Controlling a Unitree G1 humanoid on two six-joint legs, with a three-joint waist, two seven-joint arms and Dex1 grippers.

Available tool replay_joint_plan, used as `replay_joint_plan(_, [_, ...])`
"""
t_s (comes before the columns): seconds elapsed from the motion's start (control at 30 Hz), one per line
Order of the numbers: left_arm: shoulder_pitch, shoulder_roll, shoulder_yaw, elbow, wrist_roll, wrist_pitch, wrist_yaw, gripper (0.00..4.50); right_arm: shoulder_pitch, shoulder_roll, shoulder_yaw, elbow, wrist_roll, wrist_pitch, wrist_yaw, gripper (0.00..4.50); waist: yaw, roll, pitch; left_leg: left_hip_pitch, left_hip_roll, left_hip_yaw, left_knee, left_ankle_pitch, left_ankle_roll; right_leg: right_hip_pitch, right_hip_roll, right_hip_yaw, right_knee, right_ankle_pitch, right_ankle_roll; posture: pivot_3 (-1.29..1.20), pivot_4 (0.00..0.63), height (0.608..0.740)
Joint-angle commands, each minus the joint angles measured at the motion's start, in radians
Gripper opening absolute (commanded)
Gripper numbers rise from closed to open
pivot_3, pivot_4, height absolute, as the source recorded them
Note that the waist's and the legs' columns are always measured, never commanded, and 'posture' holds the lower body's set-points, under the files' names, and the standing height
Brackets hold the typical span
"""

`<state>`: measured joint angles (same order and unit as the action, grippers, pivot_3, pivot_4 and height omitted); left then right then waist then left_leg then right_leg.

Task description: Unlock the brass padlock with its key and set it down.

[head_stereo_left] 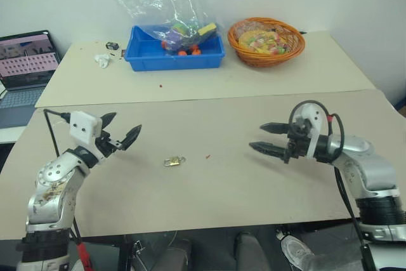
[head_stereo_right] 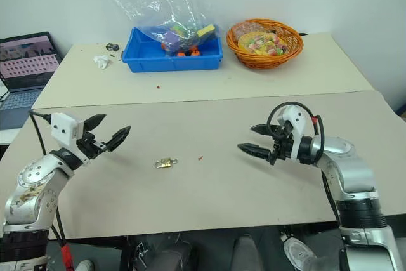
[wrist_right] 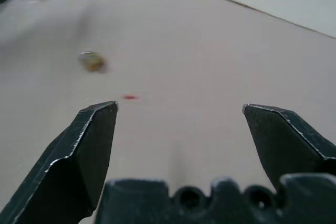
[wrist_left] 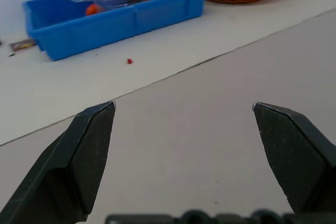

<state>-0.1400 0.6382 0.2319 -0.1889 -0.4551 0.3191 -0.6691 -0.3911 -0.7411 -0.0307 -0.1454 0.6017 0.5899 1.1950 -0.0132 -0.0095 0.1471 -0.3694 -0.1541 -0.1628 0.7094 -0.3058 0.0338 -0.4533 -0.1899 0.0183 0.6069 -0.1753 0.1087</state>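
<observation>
Currently the brass padlock [head_stereo_left: 174,161] lies flat on the near table [head_stereo_left: 222,188], untouched. With the padlock as reference: the left gripper [head_stereo_left: 120,130] hovers to its left, fingers spread and empty; the right gripper [head_stereo_left: 265,138] hovers well apart to its right, likewise spread and empty. A small red speck [head_stereo_left: 207,155] sits just right of it. A blue bin [head_stereo_left: 174,49] and an orange basket [head_stereo_left: 266,41] stand far behind it on the rear table.

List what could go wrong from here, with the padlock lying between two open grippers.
1. The padlock is tiny and lies flat on the table; either gripper could nudge it away instead of pinching it.
2. Left gripper and right gripper face each other across it, so reaching together might make them collide.
3. I cannot make out a key in the pictures, so the unlocking may stall.
</observation>
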Motion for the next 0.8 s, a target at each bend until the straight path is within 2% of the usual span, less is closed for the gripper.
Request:
replay_joint_plan(0.03, [-0.008,0.069,-0.053,-0.099,-0.029,0.029,-0.127,4.47,-0.03,0.01,0.059,-0.12,0.075,0.041,0.073,4.5,0.0,0.0,0.0,0.0,0.002,0.0,0.0,-0.001,0.0,0.0,0.001,0.0,0.0,0.0,0.0,0.0,0.15,0.74])
replay_joint_plan(0.2, [0.041,0.159,-0.099,-0.177,-0.08,0.07,-0.293,4.47,-0.066,0.047,0.155,-0.141,0.012,0.012,0.057,4.5,0.0,0.0,0.001,0.0,0.011,0.005,0.0,-0.004,-0.003,-0.002,0.009,0.001,0.0,0.003,-0.004,0.0,0.15,0.74])
replay_joint_plan(0.33, [0.021,0.163,-0.159,0.002,0.054,-0.087,-0.35,4.47,-0.095,0.072,0.159,-0.106,-0.01,-0.008,0.042,4.5,0.002,0.001,0.001,0.001,0.013,0.007,0.0,-0.004,-0.004,-0.004,0.011,0.0,-0.003,0.003,-0.006,0.0,0.15,0.74])
replay_joint_plan(0.63, [-0.186,0.05,-0.265,0.446,0.216,-0.425,-0.43,4.47,-0.078,0.094,0.141,-0.034,-0.067,-0.049,-0.033,4.5,0.014,0.0,0.002,0.0,0.014,0.008,0.0,-0.004,-0.005,-0.003,0.012,-0.003,-0.012,0.007,-0.011,0.0,0.15,0.74])
replay_joint_plan(0.8, [-0.174,0.011,-0.306,0.472,0.222,-0.478,-0.492,4.47,-0.07,0.093,0.124,-0.037,-0.07,-0.043,-0.066,4.5,0.005,0.0,0.002,0.0,0.014,0.01,0.0,-0.004,-0.005,-0.003,0.012,-0.003,-0.012,0.008,-0.011,0.0,0.15,0.74])
